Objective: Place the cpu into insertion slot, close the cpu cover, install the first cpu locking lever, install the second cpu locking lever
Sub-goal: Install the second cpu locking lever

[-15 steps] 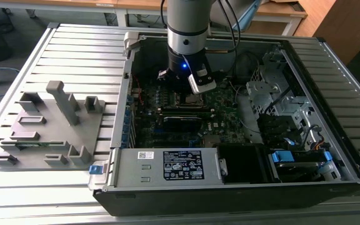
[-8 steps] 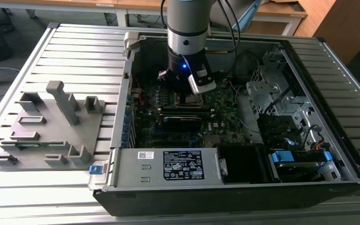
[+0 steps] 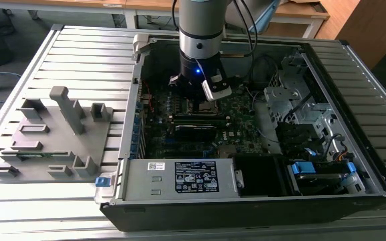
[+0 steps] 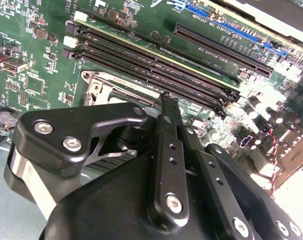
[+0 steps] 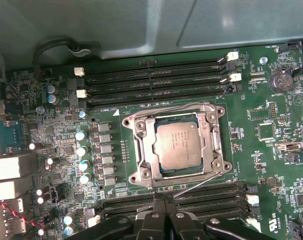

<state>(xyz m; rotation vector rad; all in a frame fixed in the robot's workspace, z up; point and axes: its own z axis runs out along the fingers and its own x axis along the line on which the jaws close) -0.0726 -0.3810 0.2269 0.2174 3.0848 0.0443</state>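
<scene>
In the first wrist view the cpu (image 5: 177, 145) lies flat in the insertion slot (image 5: 217, 111), its silver-grey top showing. The cpu cover (image 5: 147, 150) lies down around it as a silver frame. One thin wire lever (image 5: 199, 184) slants up off the slot's edge, and its free end reaches my gripper (image 5: 164, 197). Another lever (image 5: 166, 107) runs along the opposite edge. My gripper (image 4: 167, 97) is shut, fingers pressed together, its tip just beside the slot's metal rim (image 4: 99, 82). In the exterior view the arm stands over the slot (image 3: 205, 107).
Long black memory slots (image 5: 156, 75) flank the socket on both sides. The open computer case (image 3: 179, 181) has metal walls, a drive cage (image 3: 293, 105) and cables at the exterior view's right. A grey fixture block (image 3: 52, 135) sits at the exterior view's left.
</scene>
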